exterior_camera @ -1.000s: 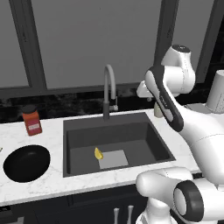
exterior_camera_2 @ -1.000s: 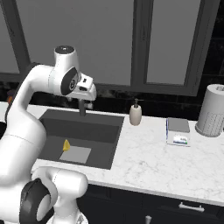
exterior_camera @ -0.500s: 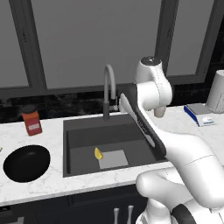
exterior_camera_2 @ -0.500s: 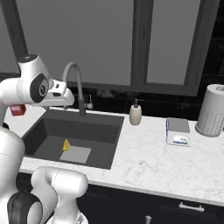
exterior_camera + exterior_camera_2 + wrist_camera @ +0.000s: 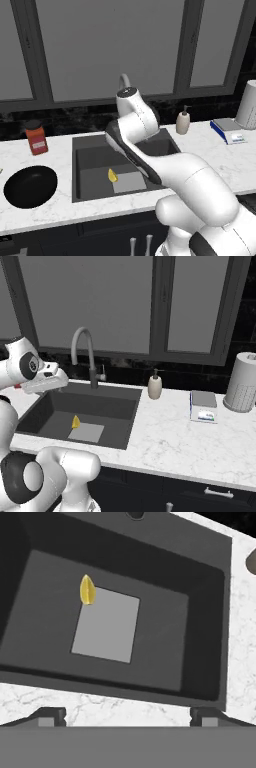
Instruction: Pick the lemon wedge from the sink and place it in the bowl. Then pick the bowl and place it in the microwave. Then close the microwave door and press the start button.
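The lemon wedge [image 5: 113, 175] [image 5: 75, 422] [image 5: 87, 590] lies on the floor of the dark sink [image 5: 90, 150] [image 5: 107, 406] [image 5: 200, 612], at a corner of the pale mat [image 5: 106, 624]. My gripper [image 5: 127, 714] hangs above the sink's front rim and looks down into the basin. It is open, its fingertips [image 5: 50, 714] are wide apart, and nothing is between them. The wedge is well below and ahead of it. On the counter left of the sink rests the black bowl [image 5: 30, 186], with nothing in it. The microwave and its door are out of view.
An orange-red jar [image 5: 36, 140] stands behind the bowl. The curved faucet [image 5: 82, 351] rises at the back of the sink. To the sink's right stand a soap dispenser [image 5: 154, 387], a small scale [image 5: 203, 406] and a paper towel roll [image 5: 242, 382].
The arm has swung leftward from the right side of the sink to over its middle. The hand now points down into the basin. The lemon wedge and bowl have not moved.
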Robot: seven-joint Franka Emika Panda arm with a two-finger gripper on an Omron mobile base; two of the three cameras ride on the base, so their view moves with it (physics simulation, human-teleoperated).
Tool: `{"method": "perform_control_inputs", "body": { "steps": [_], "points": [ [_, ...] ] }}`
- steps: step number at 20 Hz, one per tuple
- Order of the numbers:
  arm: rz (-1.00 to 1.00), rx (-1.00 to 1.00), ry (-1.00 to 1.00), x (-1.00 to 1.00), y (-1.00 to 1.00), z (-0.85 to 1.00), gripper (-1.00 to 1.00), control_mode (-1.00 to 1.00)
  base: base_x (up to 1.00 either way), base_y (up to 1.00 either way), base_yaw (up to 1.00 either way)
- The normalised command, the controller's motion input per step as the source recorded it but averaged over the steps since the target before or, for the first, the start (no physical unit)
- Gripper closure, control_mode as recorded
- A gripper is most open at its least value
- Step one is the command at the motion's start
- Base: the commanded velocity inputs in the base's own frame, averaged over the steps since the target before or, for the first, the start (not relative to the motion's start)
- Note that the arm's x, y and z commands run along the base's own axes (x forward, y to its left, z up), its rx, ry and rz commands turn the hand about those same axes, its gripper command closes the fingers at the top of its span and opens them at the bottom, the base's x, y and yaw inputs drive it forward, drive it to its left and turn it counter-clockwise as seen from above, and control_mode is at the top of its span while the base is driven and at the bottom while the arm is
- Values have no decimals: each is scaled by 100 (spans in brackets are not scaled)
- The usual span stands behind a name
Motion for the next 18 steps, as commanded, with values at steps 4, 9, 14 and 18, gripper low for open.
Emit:
{"method": "perform_control_inputs", "body": {
  "steps": [4, 9, 14, 18],
  "points": [
    [1, -4, 12, 3, 30, -84, -100, -100, 0, 0, 0],
    [1, 0, 2, 0, 10, -74, -100, -100, 0, 0, 0],
    [0, 0, 0, 0, 0, -68, -100, -100, 0, 0, 0],
    [0, -2, 0, 0, 0, -75, -100, -100, 0, 0, 0]
  ]
}}
